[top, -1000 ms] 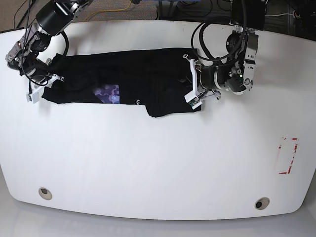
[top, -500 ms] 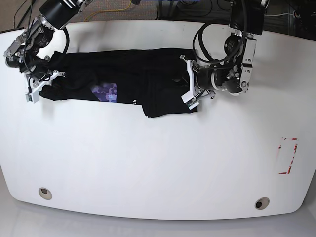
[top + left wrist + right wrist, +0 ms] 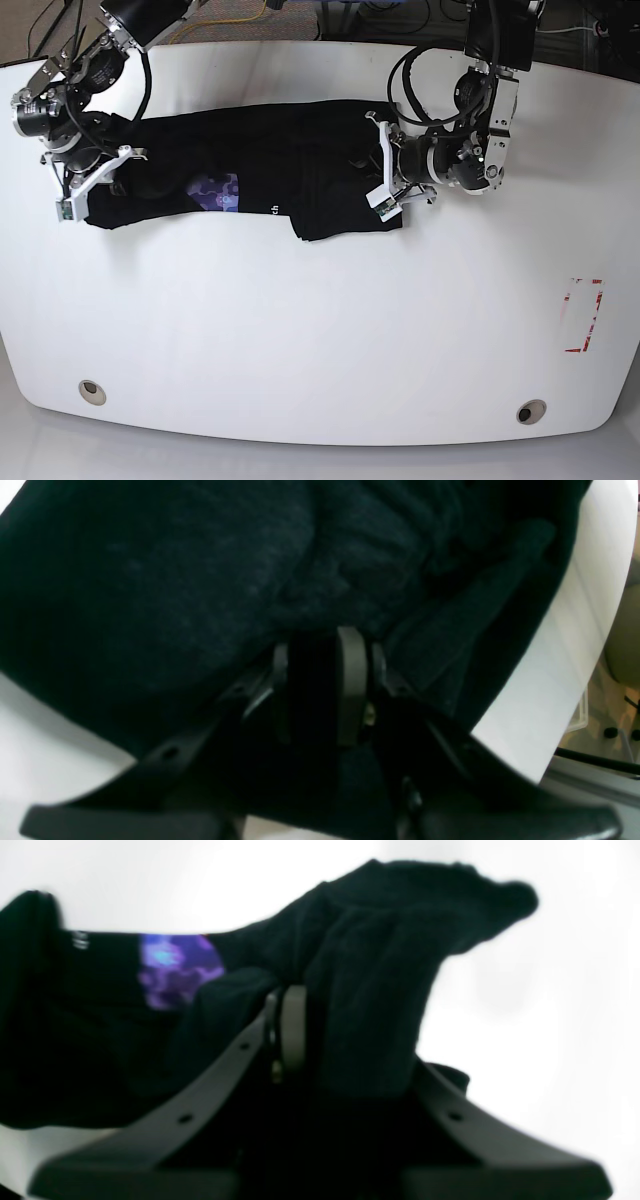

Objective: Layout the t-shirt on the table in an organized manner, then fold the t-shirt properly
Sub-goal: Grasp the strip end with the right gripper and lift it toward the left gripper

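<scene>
Black soft t-shirt [image 3: 270, 165] with a purple patch lies bunched in a long strip across the far half of the big shiny white bench [image 3: 320, 330]. It stretches from one arm to the other. The purple patch shows near the middle of the strip, a bit toward the right arm's side, with tiny white letters just beside it.

Right tool [image 3: 92, 180] is at the end of the strip on the base view's left. Its jaws are closed tight on a fold of the black cloth. In the right wrist view the right tool [image 3: 295, 1005] has cloth squeezed between its jaws, and a lump of the cloth stands up above the bench.

Left tool [image 3: 382, 165] is at the other end of the strip, held at a slant above the bench, with its white fingers [image 3: 378, 205] pointing at the cloth. In the left wrist view the left tool [image 3: 320, 645] is nearly closed, and the grey pads [image 3: 351, 680] pinch dark cloth between them. Crumpled folds of the shirt fill most of that view.

A small red rectangle mark [image 3: 583, 315] sits well apart from the shirt, near the bench's edge. Two round grey holes [image 3: 91, 391] sit near the front edge of the bench.
</scene>
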`<state>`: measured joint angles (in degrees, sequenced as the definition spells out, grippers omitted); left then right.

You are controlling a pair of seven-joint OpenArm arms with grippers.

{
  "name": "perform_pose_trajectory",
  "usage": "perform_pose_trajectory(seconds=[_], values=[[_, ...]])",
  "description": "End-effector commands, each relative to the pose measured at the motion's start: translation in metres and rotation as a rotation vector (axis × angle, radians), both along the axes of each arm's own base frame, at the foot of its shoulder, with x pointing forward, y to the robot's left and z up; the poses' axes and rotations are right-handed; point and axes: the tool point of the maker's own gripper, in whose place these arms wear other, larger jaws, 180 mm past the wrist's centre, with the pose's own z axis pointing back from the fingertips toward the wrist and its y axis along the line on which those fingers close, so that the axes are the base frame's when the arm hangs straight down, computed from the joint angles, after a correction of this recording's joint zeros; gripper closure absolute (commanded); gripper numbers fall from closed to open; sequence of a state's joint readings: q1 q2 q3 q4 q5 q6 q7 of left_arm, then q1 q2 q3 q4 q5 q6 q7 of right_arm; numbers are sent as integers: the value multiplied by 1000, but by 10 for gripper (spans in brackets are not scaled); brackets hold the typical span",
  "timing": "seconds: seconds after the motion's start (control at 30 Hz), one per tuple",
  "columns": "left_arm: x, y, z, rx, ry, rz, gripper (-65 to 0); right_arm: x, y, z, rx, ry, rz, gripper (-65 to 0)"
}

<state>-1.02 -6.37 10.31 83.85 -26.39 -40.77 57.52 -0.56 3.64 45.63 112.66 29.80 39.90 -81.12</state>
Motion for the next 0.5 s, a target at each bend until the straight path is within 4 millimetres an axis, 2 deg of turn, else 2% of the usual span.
perform_pose_trajectory(seconds=[0.0, 0.23, 0.47], values=[[-2, 20, -12, 123, 18, -10, -108, 15, 17, 14, 4, -66, 56, -52], [-2, 18, -12, 120, 18, -10, -108, 25, 69, 7, 78, -66, 167, -52], [-2, 8, -10, 98, 20, -9, -108, 32, 124, 7, 153, -76, 279, -52]])
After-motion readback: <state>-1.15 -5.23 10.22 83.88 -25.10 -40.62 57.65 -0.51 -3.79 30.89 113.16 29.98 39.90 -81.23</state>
